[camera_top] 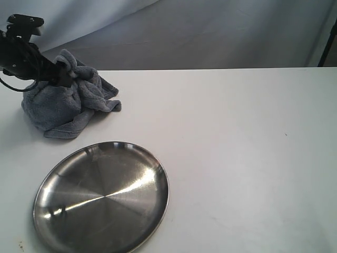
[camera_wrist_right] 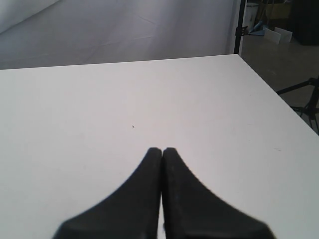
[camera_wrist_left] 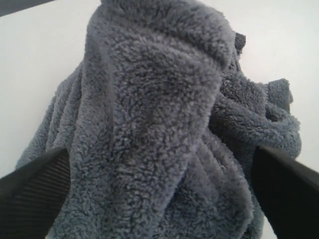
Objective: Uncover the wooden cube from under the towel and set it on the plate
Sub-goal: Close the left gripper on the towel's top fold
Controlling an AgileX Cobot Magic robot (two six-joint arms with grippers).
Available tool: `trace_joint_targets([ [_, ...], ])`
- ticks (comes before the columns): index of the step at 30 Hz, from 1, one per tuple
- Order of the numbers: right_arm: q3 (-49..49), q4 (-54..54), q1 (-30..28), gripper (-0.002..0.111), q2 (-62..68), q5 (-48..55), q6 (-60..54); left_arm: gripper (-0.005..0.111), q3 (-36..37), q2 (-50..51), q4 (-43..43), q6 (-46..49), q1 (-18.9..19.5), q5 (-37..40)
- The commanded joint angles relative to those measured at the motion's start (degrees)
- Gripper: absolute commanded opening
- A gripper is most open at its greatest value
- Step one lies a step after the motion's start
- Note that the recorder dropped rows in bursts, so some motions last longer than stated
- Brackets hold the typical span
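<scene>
Left wrist view: left claw (camera_wrist_left: 160, 152) was spread wide astride towel (camera_wrist_left: 149, 89); pinching thick fold seemed best. Right claw (camera_wrist_right: 162, 152) closed, empty.

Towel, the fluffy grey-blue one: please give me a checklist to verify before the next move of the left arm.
1. Left gripper astride the fluffy grey-blue terry towel: ok, jaws open.
2. Pale wooden cube visible: not ok, hidden.
3. Round shiny steel plate empty: ok.
4. Right gripper shut, over the white table, away from the towel: ok.
5. Gripper clear of the cube below: cannot tell.
</scene>
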Motion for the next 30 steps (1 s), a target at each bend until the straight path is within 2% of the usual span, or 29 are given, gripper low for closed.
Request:
trace_joint_targets([
  [1,0.15,0.06,-0.47,0.0,-0.32,-0.07,0.26,0.092,-0.1,-0.09,-0.37,-3.24,0.04,-2.27],
  [9,0.15,0.06,-0.47,0.0,-0.32,-0.07,0.26,0.092,-0.1,0.73,-0.37,-3.49,0.04,-2.05],
  [11,0.15,0.06,-0.47,0.0,-0.32,-0.07,0.26,0.089,-0.1,0.87,-0.37,-3.49,0.04,-2.0],
  [13,0.15,0.06,-0.47,0.0,-0.32,-0.07,0.26,0.077,-0.1,0.87,-0.37,-3.49,0.04,-1.77],
  [15,0.15,0.06,-0.47,0.0,-0.32,-0.07,0.26,0.06,-0.1,0.87,-0.37,-3.49,0.04,-1.77],
  [19,0.15,0.06,-0.47,0.0,-0.32,-0.07,0.26,0.018,-0.1,0.87,-0.24,-3.35,0.04,-0.52],
  [21,0.15,0.06,-0.47,0.0,-0.32,-0.07,0.26,0.002,-0.1,0.87,0.85,-2.85,0.04,0.15],
  [27,0.15,0.06,-0.47,0.0,-0.32,-0.07,0.26,0.001,-0.1,-0.13,2.6,-2.89,0.04,1.24],
  [30,0.15,0.06,-0.47,0.0,-0.32,-0.07,0.26,0.001,-0.1,-2.29,0.83,-2.89,0.04,1.82],
])
